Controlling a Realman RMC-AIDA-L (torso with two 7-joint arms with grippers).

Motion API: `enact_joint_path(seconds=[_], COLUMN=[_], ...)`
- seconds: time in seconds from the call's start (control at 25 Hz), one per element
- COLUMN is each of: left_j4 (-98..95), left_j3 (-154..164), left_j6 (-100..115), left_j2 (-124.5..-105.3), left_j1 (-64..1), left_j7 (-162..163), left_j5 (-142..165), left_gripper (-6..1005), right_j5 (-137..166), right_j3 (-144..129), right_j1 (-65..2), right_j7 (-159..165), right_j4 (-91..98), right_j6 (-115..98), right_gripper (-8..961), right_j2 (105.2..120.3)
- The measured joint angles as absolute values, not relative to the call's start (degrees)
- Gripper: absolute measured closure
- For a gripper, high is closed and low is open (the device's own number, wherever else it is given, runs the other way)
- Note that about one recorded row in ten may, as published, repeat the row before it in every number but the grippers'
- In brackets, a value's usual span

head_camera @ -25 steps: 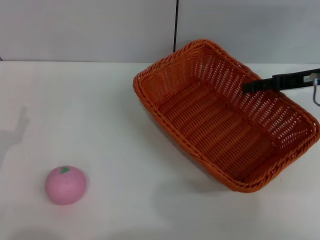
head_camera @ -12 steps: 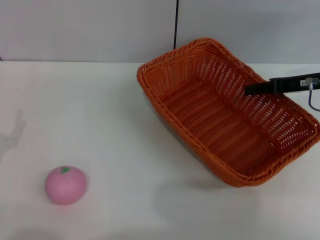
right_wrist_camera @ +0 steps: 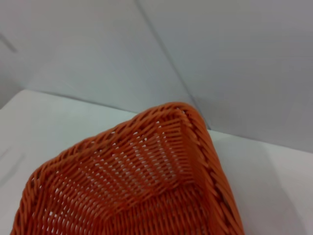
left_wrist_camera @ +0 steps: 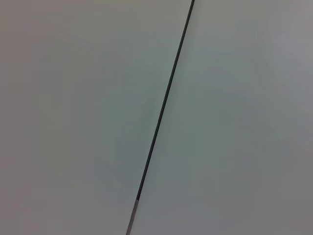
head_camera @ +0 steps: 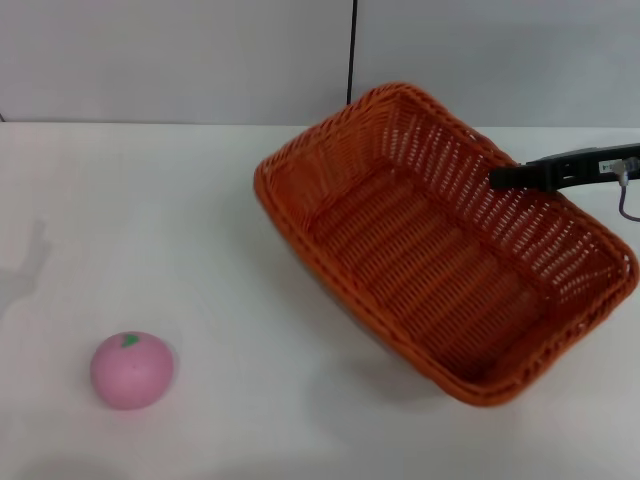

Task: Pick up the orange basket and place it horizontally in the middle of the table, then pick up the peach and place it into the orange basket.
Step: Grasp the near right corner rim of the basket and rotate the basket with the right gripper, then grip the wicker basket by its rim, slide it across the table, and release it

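The orange basket (head_camera: 440, 245) is sitting on the right half of the table (head_camera: 200, 230), angled diagonally, with a shadow showing along its near-left side. The right gripper (head_camera: 500, 176) is reaching in from the right edge, a dark slim finger (head_camera: 530, 172) lying across the basket's far long rim; the claw is closing on the weave. A thin cable (head_camera: 625, 198) is looping down beside the arm.

The basket is showing a braided rim, flared slatted walls and a tightly woven floor, with nothing inside. In the right wrist view one corner of the orange basket (right_wrist_camera: 161, 166) is filling the lower part, the white tabletop and grey wall beyond it.

The peach (head_camera: 132, 369) is resting well apart, near the front left of the table, its green leaf mark facing up. The left gripper is out of sight; its wrist camera is facing a grey wall seam (left_wrist_camera: 164, 112). Nothing is lying between peach and basket.
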State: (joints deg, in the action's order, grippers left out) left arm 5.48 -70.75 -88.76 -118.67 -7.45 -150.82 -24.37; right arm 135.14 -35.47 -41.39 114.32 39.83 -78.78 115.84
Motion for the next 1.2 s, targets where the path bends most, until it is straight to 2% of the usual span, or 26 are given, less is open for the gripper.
enact_joint_path(seconds=[0.48, 0.72, 0.88, 1.08, 1.2], left_j4=[5.4, 5.3, 5.3, 5.3, 5.3], left_j3=[-70.8, -70.2, -69.2, -68.1, -67.9], left_j6=[-91.6, -94.6, -95.8, -97.8, -99.0], left_j2=[-118.56, -118.59, -118.57, -118.58, -118.62], left_j1=[-5.7, -3.8, -3.1, -1.6, -0.9], left_j7=[-150.9, -150.9, -150.9, -151.1, -151.1], left_j5=[-24.3, -24.3, -24.3, -24.3, -24.3], left_gripper=[169, 169, 169, 169, 169], right_j5=[131.5, 127.7, 127.6, 127.5, 127.4], right_j3=[-36.0, -36.5, -38.2, -40.8, -40.9], right_j1=[-39.3, -39.8, -40.5, -41.5, -42.2], right_j7=[100.2, 86.2, 82.2, 76.4, 72.6], right_j4=[51.2, 52.5, 52.5, 53.2, 52.4], right_j6=[-87.8, -95.5, -97.7, -97.8, -97.0], right_gripper=[786, 775, 768, 758, 753], right_j2=[116.11, 113.95, 113.39, 113.75, 114.50])
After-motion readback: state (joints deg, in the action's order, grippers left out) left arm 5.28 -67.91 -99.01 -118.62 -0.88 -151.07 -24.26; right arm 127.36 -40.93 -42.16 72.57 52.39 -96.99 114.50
